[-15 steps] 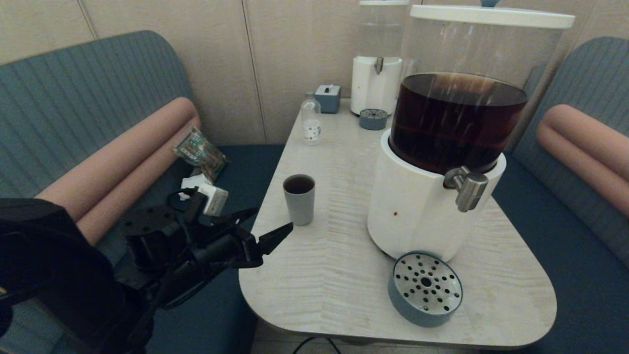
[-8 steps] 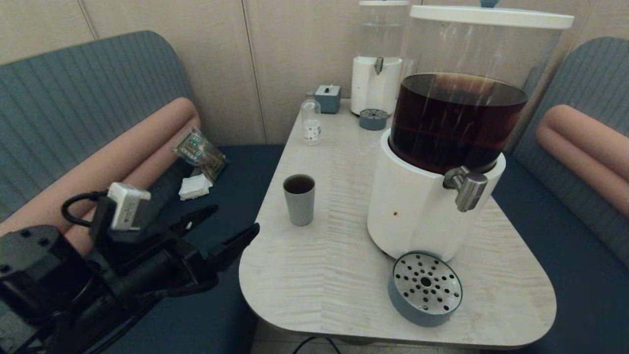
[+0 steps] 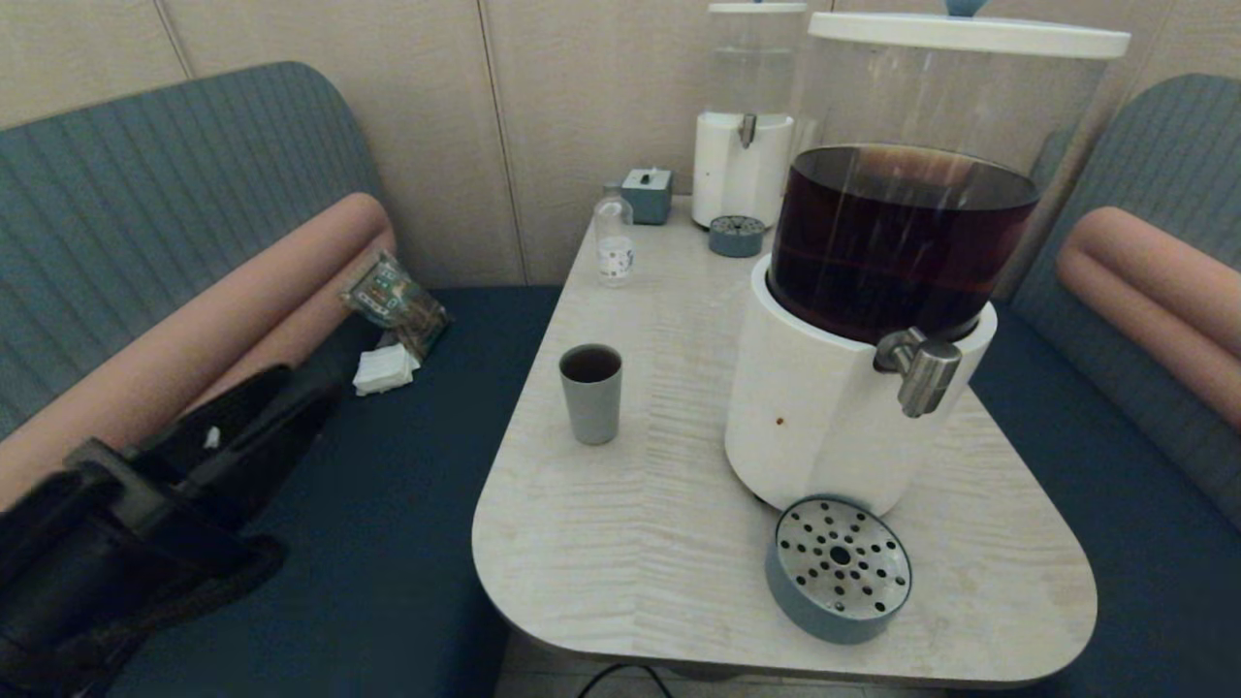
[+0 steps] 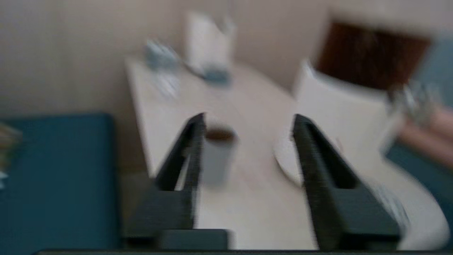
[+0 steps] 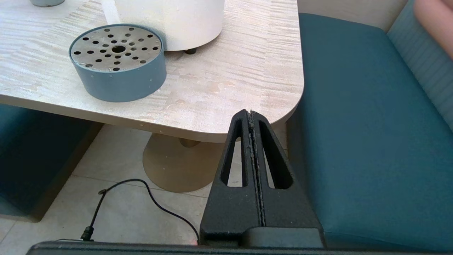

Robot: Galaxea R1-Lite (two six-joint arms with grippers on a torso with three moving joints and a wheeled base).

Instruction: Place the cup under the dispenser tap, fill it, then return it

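Standing filled at table's 9 o'clock edge: the cup (image 3: 590, 392) | left gripper (image 4: 247, 122) hanging off-table, parted, empty | right gripper (image 5: 251, 114) pressed closed, empty | risk: swinging arm clipping cup, spilling.

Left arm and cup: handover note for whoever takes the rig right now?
Left gripper: fingers apart, holding nothing, off the table's left edge over the bench seat.
Right gripper: shut, parked below the table's near right corner.
Cup: upright on the table, left of the big dispenser, dark liquid inside, untouched.
Dispenser tap: nothing beneath it; drip tray bare.
Done: cup looks filled and set back.
Left: apparently only parking the left arm.
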